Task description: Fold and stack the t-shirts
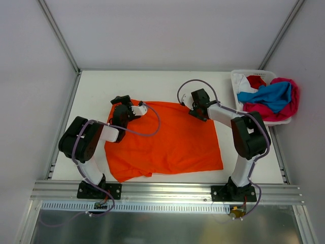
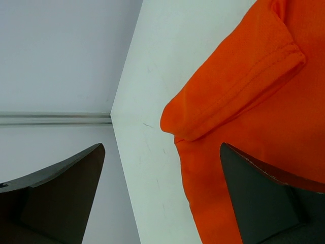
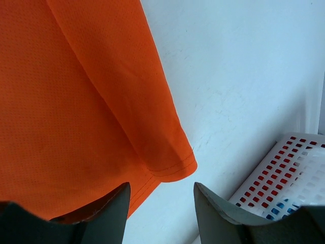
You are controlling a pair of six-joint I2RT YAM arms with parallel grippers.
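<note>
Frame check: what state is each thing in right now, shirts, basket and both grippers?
orange t-shirt: spread out on the table, unfolded.
other t-shirts: crumpled in a heap in the basket, unfolded.
basket: upright at the table's far right corner, full.
left gripper: open, empty, at the orange t-shirt's far left edge.
right gripper: open, empty, at its far right edge.

Counter (image 1: 152, 86): white, flat, matte; faint scuffs nr far-L edge.
On it:
- 1 orange t-shirt (image 1: 172, 140), spread flat at ctr, near-L corner rumpled.
- 1 white plastic basket (image 1: 235, 84), far-R corner, apart from shirt.
</note>
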